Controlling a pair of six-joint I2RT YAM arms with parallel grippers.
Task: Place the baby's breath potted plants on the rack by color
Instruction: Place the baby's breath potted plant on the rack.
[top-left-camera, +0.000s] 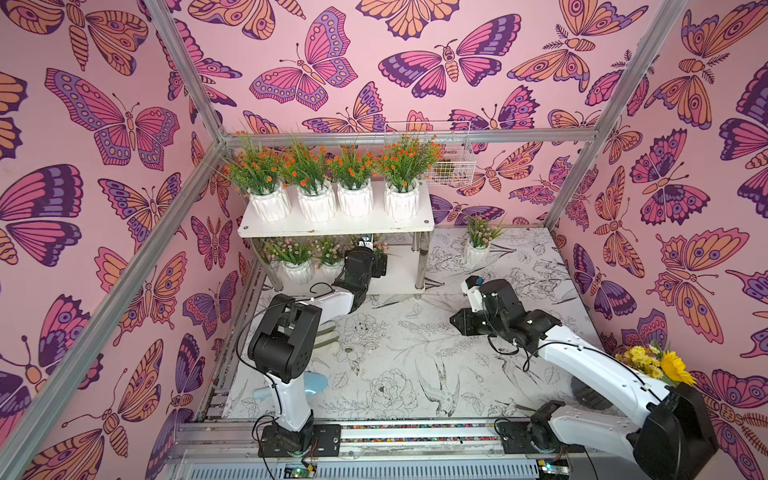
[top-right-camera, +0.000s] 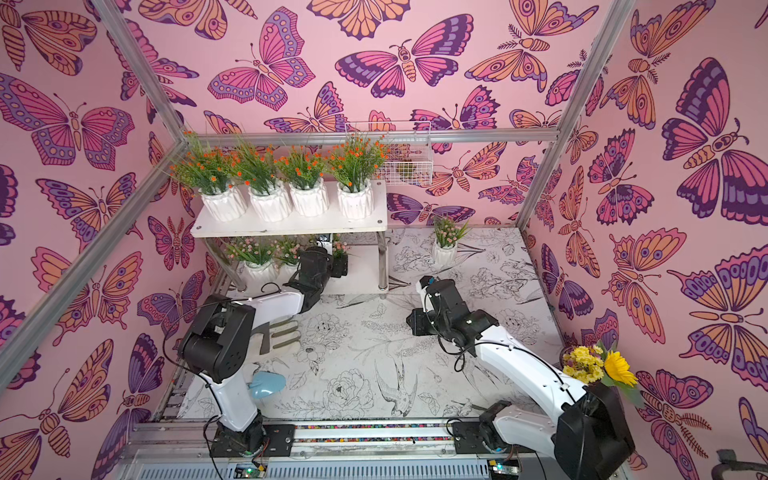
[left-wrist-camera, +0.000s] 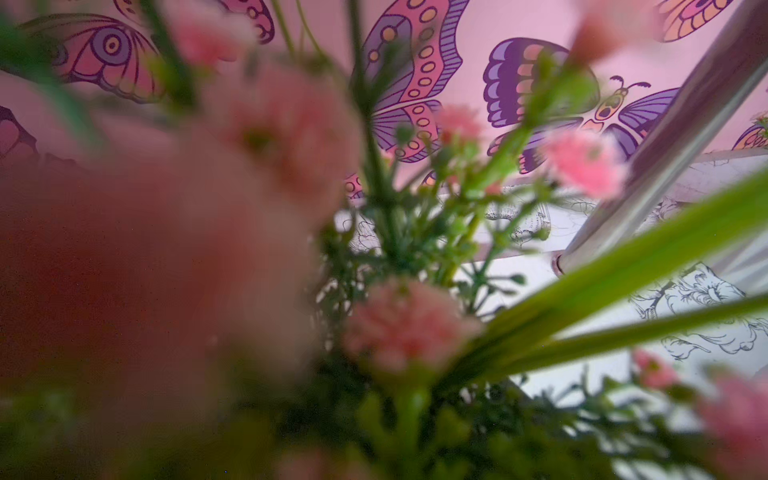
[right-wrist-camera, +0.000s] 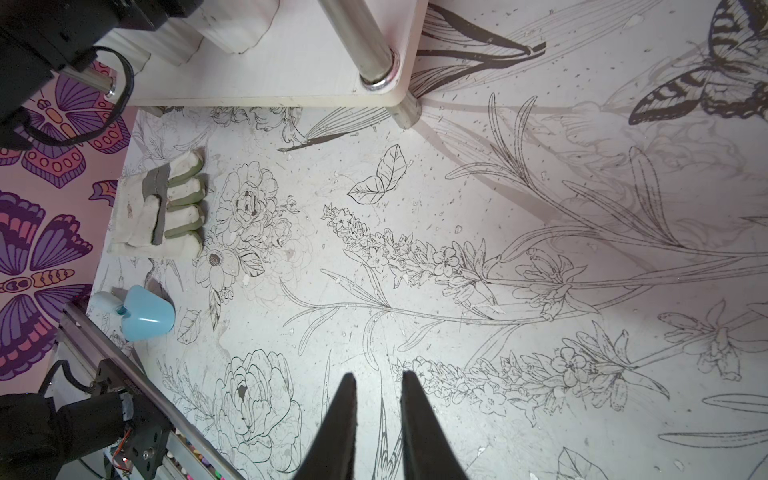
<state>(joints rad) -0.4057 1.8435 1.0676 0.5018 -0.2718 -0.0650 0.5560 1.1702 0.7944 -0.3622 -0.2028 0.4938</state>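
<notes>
Baby's breath potted plants, small fake green sprigs in white ribbed pots, are mostly sitting on the white two-tier rack with shiny metal tube legs (top-left-camera: 332, 227), which is standing at the back of the table on the left. Four orange-flowered plants (top-left-camera: 316, 199) are standing upright in a row across the top shelf, filling it from end to end. Two pink-flowered plants (top-left-camera: 293, 262) are standing side by side at the left end of the lower shelf.

The left arm (top-left-camera: 328, 301) is reaching into the lower tier just right of those two. A third pink plant's blooms (top-left-camera: 379, 246) are showing right beside its wrist, under the top shelf. In the left wrist view these pink blooms (left-wrist-camera: 409, 328) are filling the picture, blurred and very close. The left gripper's fingers are hidden in every view, so I cannot tell whether they are apart or clamped on the pot.

A fourth pink plant (top-left-camera: 477, 249) is standing alone and upright on the white tabletop printed with black line-drawn flowers (top-left-camera: 395, 353), just right of the rack.

The right gripper (right-wrist-camera: 377, 374) is hovering over bare table in front of the rack, with its black fingers a narrow gap apart and gripping nothing.

A white and green work glove (right-wrist-camera: 166, 208) and a pale blue plastic object (right-wrist-camera: 143, 311) are lying near the left arm.
</notes>
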